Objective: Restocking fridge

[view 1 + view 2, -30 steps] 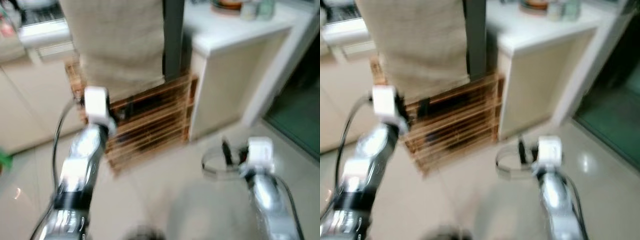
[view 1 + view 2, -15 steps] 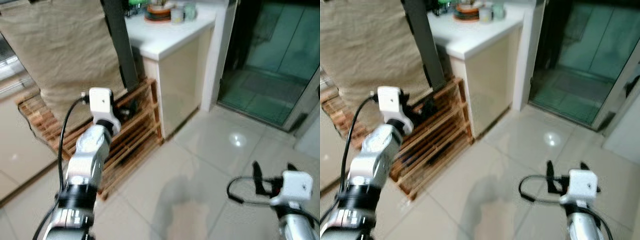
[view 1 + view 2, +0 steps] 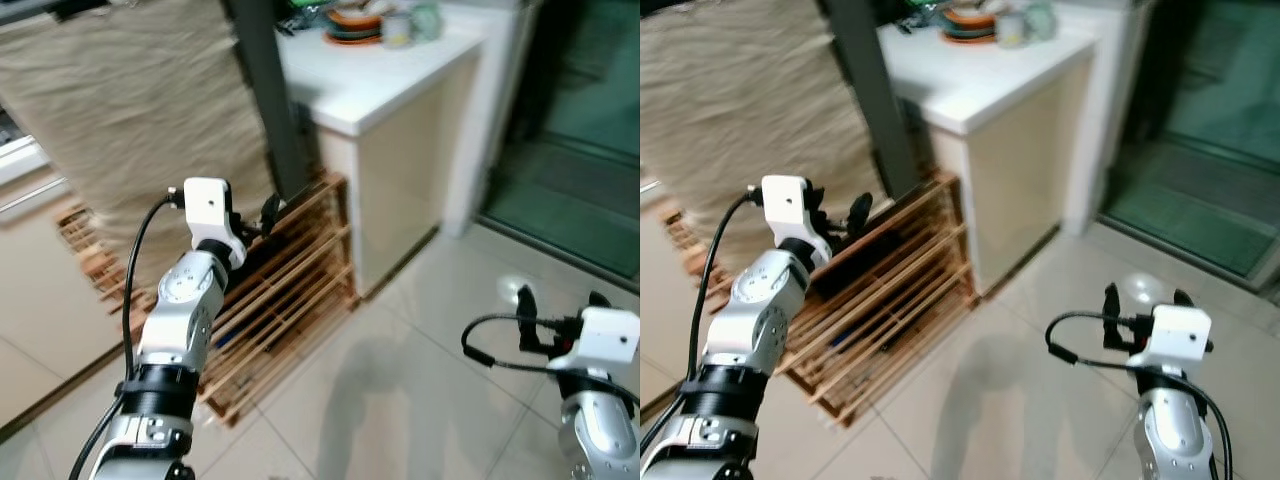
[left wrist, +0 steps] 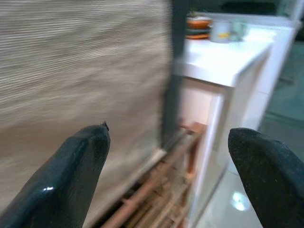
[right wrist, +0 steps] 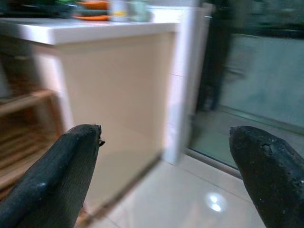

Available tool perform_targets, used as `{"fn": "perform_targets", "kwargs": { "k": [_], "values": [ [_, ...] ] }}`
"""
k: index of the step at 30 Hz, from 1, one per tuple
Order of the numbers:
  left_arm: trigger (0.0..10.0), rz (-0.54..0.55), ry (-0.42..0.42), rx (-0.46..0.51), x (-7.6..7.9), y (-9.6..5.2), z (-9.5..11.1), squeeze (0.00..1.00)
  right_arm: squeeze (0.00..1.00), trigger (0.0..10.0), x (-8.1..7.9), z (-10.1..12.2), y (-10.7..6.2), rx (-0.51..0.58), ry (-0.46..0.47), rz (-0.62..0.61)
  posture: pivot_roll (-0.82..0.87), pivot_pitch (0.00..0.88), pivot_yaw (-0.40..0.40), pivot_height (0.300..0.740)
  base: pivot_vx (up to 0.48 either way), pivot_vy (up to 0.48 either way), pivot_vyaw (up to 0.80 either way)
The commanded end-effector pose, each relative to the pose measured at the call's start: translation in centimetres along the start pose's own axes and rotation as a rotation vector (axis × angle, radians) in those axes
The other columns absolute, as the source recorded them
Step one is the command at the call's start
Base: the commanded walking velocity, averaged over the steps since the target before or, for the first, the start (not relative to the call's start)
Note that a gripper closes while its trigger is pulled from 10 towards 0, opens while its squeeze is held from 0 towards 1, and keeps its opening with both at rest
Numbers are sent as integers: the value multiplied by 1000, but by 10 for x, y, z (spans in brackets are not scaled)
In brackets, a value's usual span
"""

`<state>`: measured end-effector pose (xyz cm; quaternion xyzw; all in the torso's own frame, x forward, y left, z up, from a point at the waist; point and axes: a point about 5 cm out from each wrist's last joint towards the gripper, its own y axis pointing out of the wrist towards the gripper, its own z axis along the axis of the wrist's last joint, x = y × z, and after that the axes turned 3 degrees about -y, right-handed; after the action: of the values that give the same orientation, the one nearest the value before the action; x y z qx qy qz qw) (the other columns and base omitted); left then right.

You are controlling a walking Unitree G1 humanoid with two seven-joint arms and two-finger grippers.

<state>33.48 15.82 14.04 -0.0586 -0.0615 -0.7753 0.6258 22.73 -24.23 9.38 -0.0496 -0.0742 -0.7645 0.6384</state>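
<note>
Before the wooden rack, left tool and right tool stood parted, empty; no stock visible to assess handling.

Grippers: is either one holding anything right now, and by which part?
Nothing is held. The left gripper and the right gripper are both open, with nothing between their fingers.

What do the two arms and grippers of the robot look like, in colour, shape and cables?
Both arms are shiny silver tubes with a black band near the base. Each wrist carries a white boxy camera housing, and a black cable loops from it. The left gripper and the right gripper each have two long black fingers with rounded tips.
</note>
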Motion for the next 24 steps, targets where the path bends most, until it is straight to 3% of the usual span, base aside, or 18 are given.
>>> {"fn": "perform_targets", "kwargs": {
  "k": [1, 7, 12, 24],
  "values": [
    [10000, -3, -20, 0, -5, -7, -4, 0, 31, 10000, -17, 11, 5, 30, 15, 53, -106, 0, 103, 740, 0, 428, -744],
    [10000, -12, -63, -37, 0, -19, -17, 0, 31, 10000, -31, 36, 18, 106, -27, 123, -97, 0, 89, 740, 0, 424, -775],
    [10000, -19, -112, -56, 3, -22, -23, 0, 31, 10000, -33, 57, 28, 156, -28, 156, -95, 0, 72, 740, 0, 429, -93],
    [10000, 4, -63, -51, -3, -23, -19, 0, 31, 10000, -30, 57, 31, 117, -17, 153, -95, 0, 59, 740, 0, 472, 0]
  ]
}}
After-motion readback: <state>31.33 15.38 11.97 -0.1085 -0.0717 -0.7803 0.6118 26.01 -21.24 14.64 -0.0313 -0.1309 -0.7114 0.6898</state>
